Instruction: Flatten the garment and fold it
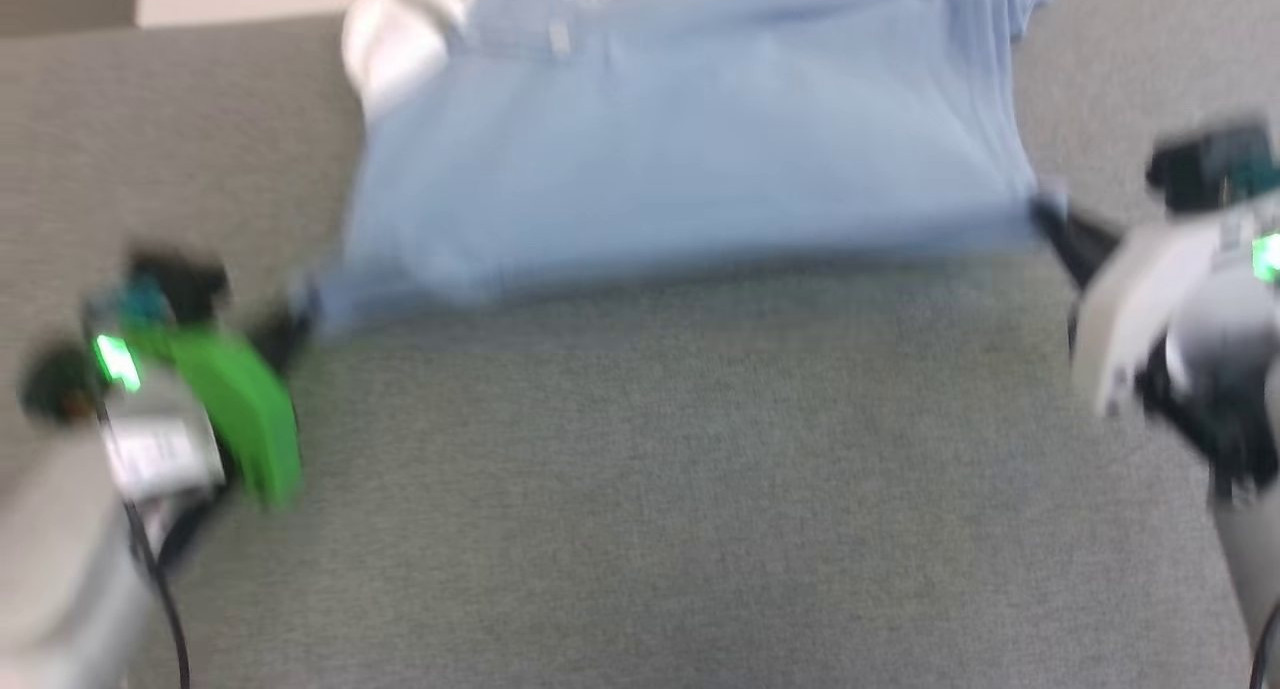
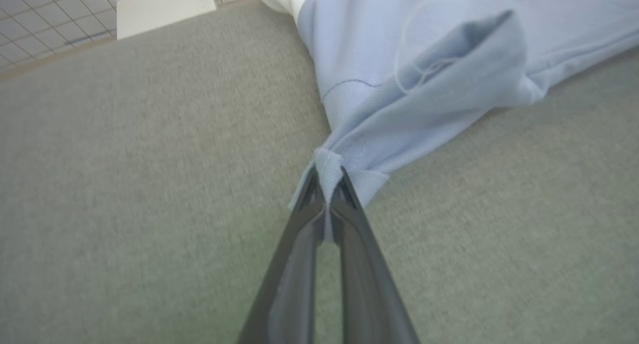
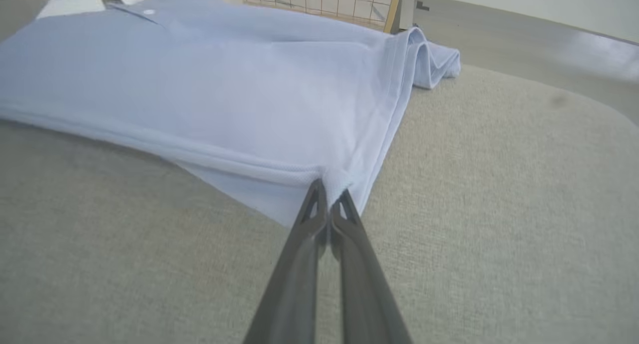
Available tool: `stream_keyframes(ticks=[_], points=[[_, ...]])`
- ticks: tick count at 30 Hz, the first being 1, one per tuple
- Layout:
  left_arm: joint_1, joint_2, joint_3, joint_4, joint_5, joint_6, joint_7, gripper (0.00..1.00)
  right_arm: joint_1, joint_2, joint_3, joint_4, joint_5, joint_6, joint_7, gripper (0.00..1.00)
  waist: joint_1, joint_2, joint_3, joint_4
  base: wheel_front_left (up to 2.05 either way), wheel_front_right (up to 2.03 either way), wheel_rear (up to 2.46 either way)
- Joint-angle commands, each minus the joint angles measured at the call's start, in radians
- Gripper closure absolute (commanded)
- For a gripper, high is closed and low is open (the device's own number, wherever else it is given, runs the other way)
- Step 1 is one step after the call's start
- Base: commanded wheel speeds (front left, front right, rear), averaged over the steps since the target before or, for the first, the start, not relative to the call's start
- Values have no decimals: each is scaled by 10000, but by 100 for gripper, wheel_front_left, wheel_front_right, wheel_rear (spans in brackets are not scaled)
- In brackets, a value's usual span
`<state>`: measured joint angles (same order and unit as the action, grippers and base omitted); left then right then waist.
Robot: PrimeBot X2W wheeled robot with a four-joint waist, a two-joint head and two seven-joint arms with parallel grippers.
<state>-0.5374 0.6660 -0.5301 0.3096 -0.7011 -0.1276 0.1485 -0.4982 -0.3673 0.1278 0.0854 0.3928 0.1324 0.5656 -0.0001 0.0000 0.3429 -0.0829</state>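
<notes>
Well, the biggest thing is the grey cloth table (image 1: 640, 489), which lies under the light blue polo shirt (image 1: 680, 159). The polo shirt lies front side up, with lots of bare table on the near side of it.

Both grippers are at the shirt's near side edge. The left gripper (image 2: 328, 184) is squeezed tight on the shirt's near left corner, with a bit of blue cloth poking up out of its grip. The right gripper (image 3: 329, 196) is squeezed tight on the shirt's near right corner. The edge between them runs side to side and looks pulled almost straight.

What matters most for the next move, I think, is this: the whole shirt lies beyond the two grippers. Its long way runs side to side, from the white collar (image 3: 70, 2) at the left to the hem at the right. So a pull back would smooth it, and a lift forward would fold it. Each arm has its own corner, so neither is really closer.

The hem's far corner is bunched up at the shirt's far right side, so the shirt is not flat yet. A small white button (image 3: 148, 12) sits just below the collar.
</notes>
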Motion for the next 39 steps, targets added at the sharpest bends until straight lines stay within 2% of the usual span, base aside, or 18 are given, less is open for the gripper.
stream_keyframes(ticks=[1, 5, 11, 15, 20, 25, 28, 33, 39], points=[[854, 222, -37, -433, -413, 167, 332, 100, 638, 54, -226, -222, -134, -17, 77, 100, 1, 0, -891, 388, 0, 0, 0], [2968, 426, -200, -1804, -1354, 726, 1110, 100, 2248, 265, -953, -505, -481, -17, 109, 100, 1, 0, -1387, 559, 0, 0, 0], [5343, 633, -301, -3605, -2207, 1800, 1533, 100, 4080, 493, -1728, -704, -797, -17, 320, 100, 1, 0, -1863, 761, 0, 0, 0], [6419, 731, -342, -4539, -2489, 2388, 1585, 100, 5161, 688, -2246, -969, -879, -17, 954, 100, 1, 0, -2049, 828, 0, 0, 0], [7193, 693, -427, -5249, -2559, 2846, 1448, 100, 6339, 1160, -3043, -1629, -1006, -17, 1831, 100, 1, 0, -2130, 880, 0, 0, 0], [7401, 568, -499, -5582, -2389, 2892, 1099, 100, 6984, 1673, -3553, -2144, -1172, -17, 1845, 100, 1, 0, -2078, 833, 0, 0, 0], [7044, 316, -374, -5679, -1556, 2816, -12, 100, 7024, 1947, -3445, -2370, -1048, -17, 774, 100, 1, 0, -1991, 797, 0, 0, 0], [6329, -368, -264, -5434, -350, 2701, -1882, 100, 7054, 2039, -2877, -2189, -803, -17, -849, 100, 1, 0, -1914, 673, 0, 0, 0], [5140, -1018, -182, -4722, 307, 2516, -2954, 100, 6331, 1633, -2360, -2008, -561, -17, -1990, 100, 1, 0, -1869, 346, 0, 0, 0]])
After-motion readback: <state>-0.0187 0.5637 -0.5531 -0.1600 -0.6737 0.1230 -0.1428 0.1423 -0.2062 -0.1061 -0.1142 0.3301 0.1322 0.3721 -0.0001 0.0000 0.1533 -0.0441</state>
